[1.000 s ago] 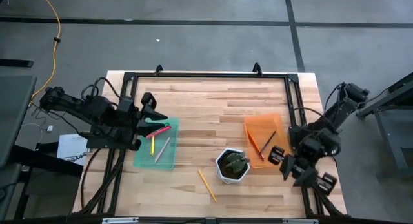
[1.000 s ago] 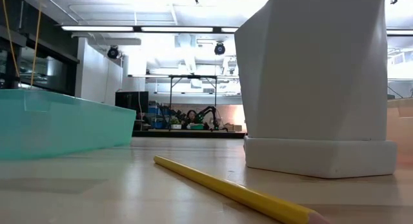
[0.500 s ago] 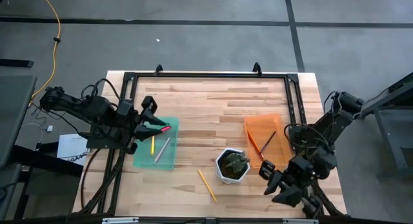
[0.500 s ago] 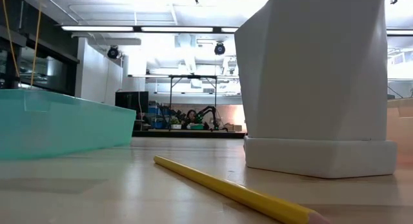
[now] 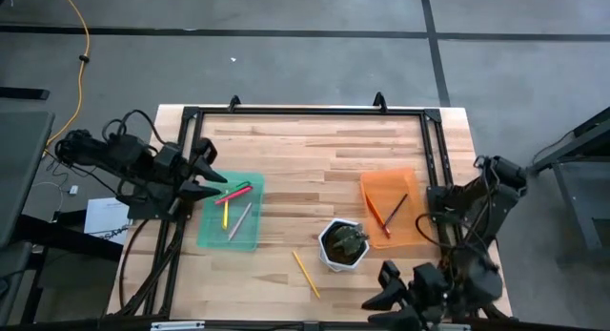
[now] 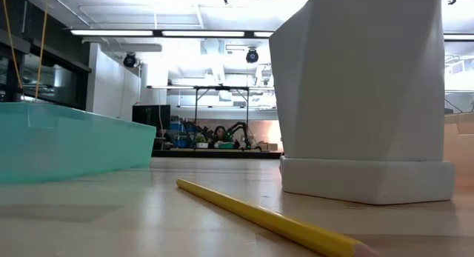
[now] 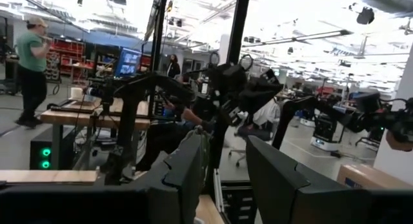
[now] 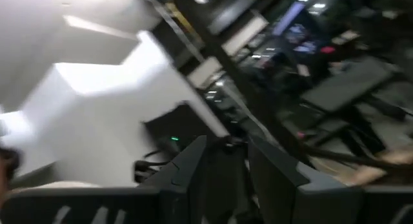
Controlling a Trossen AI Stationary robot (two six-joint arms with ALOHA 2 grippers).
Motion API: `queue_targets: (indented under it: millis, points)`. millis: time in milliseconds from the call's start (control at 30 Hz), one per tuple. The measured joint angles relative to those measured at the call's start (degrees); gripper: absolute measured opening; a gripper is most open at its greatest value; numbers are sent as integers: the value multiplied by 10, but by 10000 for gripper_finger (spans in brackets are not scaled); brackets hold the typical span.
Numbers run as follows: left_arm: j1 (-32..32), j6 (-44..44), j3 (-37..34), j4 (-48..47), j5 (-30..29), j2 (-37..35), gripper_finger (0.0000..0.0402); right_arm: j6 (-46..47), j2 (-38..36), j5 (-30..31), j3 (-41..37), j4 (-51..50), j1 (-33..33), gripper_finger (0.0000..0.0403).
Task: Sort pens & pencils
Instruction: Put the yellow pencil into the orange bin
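Since a second ago, the right end effector (image 5: 386, 291) has been swung away from the orange tray (image 5: 376, 186) toward the front edge of the counter (image 5: 315, 159), and the left end effector (image 5: 212, 181) has been drawn back from over the green tray (image 5: 250, 237) to that tray's left rim. In both wrist views the two fingers are seen parted by a narrow gap with nothing between them, so each end effector is slightly open and empty.

The pens (image 5: 233, 194) are found in the green tray: a pink one and a green one lying together slantwise, a yellow one below them, and a grey one beside the yellow. They lie just to the right of the left end effector's fingertips, apart from them.

Two pencils (image 5: 393, 210), one orange and one dark, are seen crossed in the orange tray, well above and to the right of the right end effector. A third, yellow pencil (image 5: 306, 274) lies loose on the counter, left of the white pot (image 5: 343, 244), between that pot and the front edge; the right end effector is placed to its right, near but apart.

In the low view the yellow pencil (image 6: 274, 221) is shown lying before the white pot (image 6: 363, 94).
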Motion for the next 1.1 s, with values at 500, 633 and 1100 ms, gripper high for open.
queue_targets:
  millis: [500, 633, 1100]
  points:
    - [0, 1, 0, -66, -5, -42, 111, 190, 92, 245, 148, -261, 13, 103]
    - [0, 1, 0, -79, 2, -42, 111, 248, 101, 251, 179, -348, 6, 103]
    - [0, 1, 0, -110, 6, -44, 111, 424, 109, 240, 194, -530, -9, 103]
